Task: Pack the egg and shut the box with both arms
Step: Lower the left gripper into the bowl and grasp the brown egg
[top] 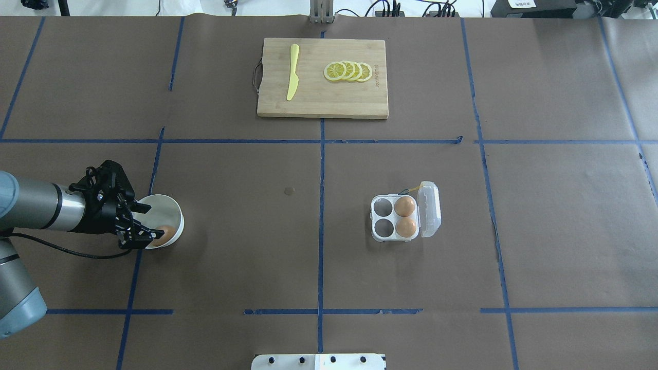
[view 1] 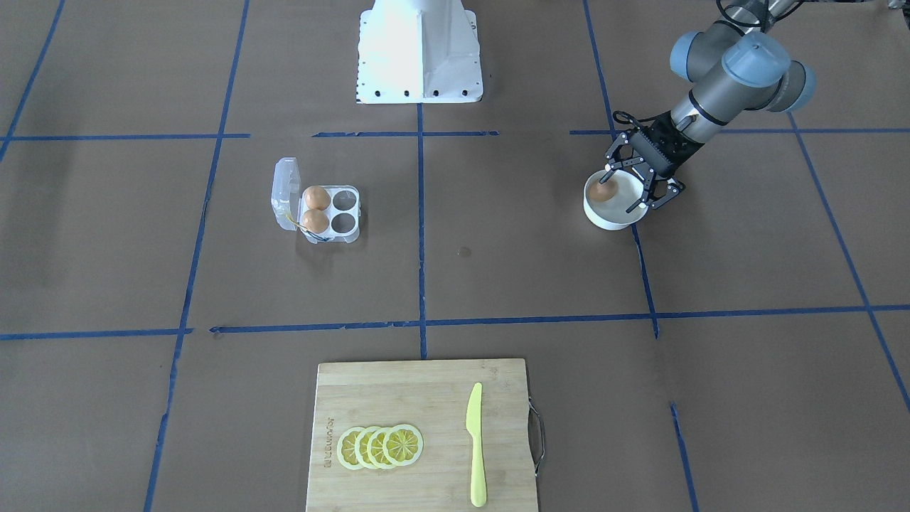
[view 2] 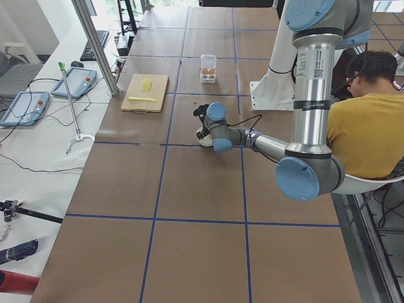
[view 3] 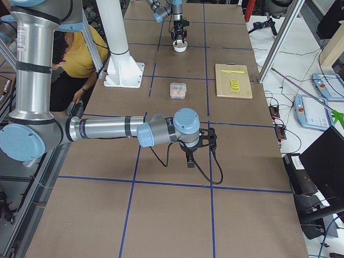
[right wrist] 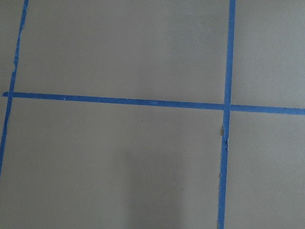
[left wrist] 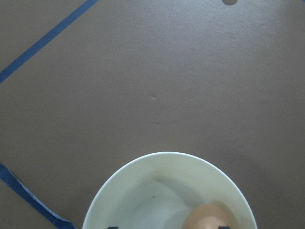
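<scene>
One egg [view 1: 603,191] lies in a round white bowl [view 1: 611,222], at the side nearer the robot's base. My left gripper [view 1: 624,189] is open, its fingers reaching down into the bowl beside this egg. The overhead view shows the same: gripper [top: 148,222], egg [top: 165,234], bowl [top: 172,208]. The left wrist view shows the egg [left wrist: 207,217] at the bowl's bottom. The clear box [view 1: 340,213] stands with its lid [view 1: 286,192] up, with two eggs [view 1: 316,198] in the cells by the hinge and two cells bare. My right gripper [view 3: 193,153] hangs over bare table; it is open.
A wooden cutting board [view 1: 419,398] with lemon slices [view 1: 380,446] and a yellow knife [view 1: 475,444] lies at the table's far side from the robot. The white pedestal [view 1: 419,53] stands between the arms. A person in yellow [view 2: 363,120] sits beside the robot.
</scene>
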You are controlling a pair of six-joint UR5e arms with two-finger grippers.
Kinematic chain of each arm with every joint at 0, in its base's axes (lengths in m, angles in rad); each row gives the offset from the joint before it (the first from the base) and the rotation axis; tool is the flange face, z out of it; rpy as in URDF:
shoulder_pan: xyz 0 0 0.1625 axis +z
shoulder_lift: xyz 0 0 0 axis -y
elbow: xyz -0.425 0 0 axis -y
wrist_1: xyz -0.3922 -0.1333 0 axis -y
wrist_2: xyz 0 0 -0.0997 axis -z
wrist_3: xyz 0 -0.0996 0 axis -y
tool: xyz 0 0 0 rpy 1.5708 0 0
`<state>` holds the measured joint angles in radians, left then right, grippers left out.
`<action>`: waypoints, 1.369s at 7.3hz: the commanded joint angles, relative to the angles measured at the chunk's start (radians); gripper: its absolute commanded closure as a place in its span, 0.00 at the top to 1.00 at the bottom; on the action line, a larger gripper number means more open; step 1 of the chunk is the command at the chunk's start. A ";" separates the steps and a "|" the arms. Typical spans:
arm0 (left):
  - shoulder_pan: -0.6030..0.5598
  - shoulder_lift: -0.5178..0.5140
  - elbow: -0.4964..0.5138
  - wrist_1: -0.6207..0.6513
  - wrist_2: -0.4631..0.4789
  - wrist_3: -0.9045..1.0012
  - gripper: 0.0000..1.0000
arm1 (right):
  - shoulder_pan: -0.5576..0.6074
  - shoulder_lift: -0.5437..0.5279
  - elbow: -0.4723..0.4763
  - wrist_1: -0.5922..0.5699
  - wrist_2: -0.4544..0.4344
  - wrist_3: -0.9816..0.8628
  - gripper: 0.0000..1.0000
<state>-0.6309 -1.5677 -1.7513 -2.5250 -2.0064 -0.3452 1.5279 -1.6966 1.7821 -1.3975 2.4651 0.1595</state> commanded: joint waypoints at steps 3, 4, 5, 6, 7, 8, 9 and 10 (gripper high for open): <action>0.011 -0.006 0.019 0.000 0.001 -0.005 0.77 | 0.000 0.002 -0.006 0.000 -0.002 0.000 1.00; 0.011 -0.006 0.019 0.000 0.003 -0.005 0.77 | 0.000 0.003 -0.006 0.000 0.000 0.000 1.00; 0.017 -0.006 0.027 0.000 0.003 -0.003 0.76 | 0.000 0.003 -0.007 0.000 0.000 0.000 1.00; 0.020 -0.014 0.030 0.000 0.005 -0.003 0.76 | 0.000 0.003 -0.009 0.000 -0.002 0.000 1.00; 0.026 -0.018 0.038 0.000 0.005 0.000 0.75 | 0.000 0.003 -0.010 0.000 0.000 0.000 1.00; 0.028 -0.025 0.039 0.000 0.005 0.000 0.72 | 0.000 0.005 -0.013 0.000 0.000 0.000 1.00; 0.028 -0.028 0.039 0.000 0.005 0.000 0.56 | 0.000 0.006 -0.015 0.000 -0.002 -0.002 1.00; 0.028 -0.028 0.038 0.000 0.005 0.000 0.32 | 0.000 0.006 -0.015 0.000 0.000 -0.002 1.00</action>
<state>-0.6036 -1.5933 -1.7130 -2.5249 -2.0019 -0.3453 1.5279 -1.6912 1.7682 -1.3975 2.4644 0.1585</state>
